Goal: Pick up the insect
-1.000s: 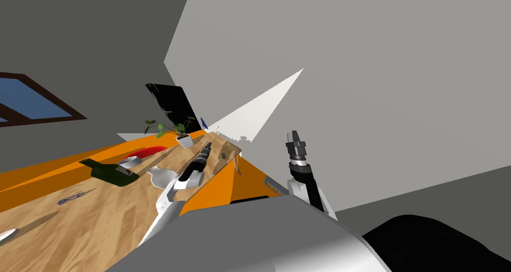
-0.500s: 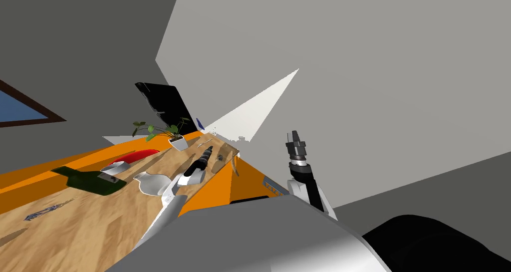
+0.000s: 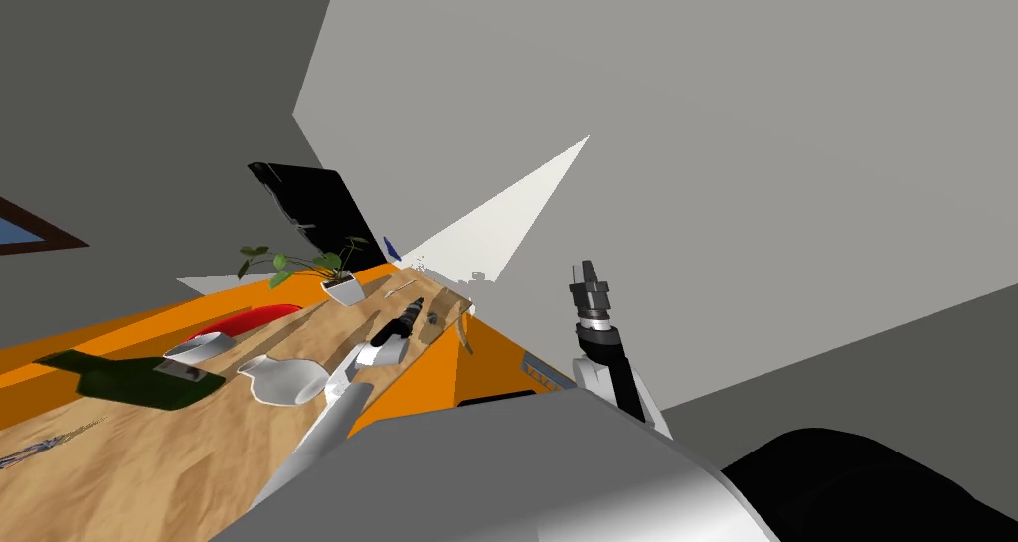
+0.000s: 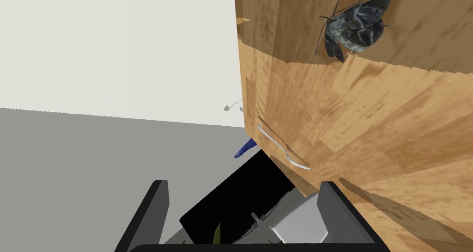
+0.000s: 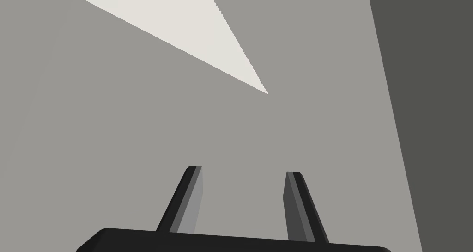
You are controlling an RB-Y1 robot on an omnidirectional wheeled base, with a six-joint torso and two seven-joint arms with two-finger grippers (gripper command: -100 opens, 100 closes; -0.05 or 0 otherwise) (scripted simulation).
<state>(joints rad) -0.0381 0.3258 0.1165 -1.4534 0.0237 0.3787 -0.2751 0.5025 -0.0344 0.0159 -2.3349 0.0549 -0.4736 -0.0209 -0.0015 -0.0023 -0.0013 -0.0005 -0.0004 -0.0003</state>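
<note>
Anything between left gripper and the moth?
Nothing upright. In the left wrist view a fork lies flat on the table between the open left gripper and the moth, clear of the moth.

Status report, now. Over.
Left gripper open, empty, short of the moth. Right gripper open, held up beside the table. Moth flat on the table, untouched. Fork lies between left fingers and moth.
</note>
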